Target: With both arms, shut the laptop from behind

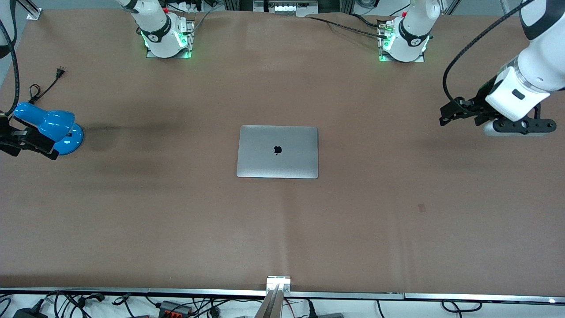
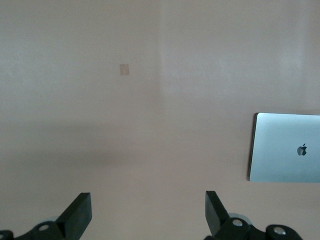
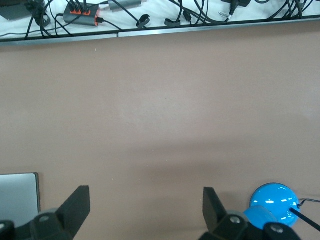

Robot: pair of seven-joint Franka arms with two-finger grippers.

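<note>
The silver-grey laptop lies shut and flat in the middle of the brown table, its lid with the dark apple logo facing up. It also shows in the left wrist view, and its corner shows in the right wrist view. My left gripper is open and empty, up over bare table toward the left arm's end, well apart from the laptop; its wrist view shows wide-spread fingers. My right gripper is open and empty over the right arm's end, beside a blue lamp; its wrist view shows the same.
A blue desk lamp stands at the right arm's end, also in the right wrist view, with its black cord and plug. A small tape mark lies on the table. Cables run along the edge nearest the front camera.
</note>
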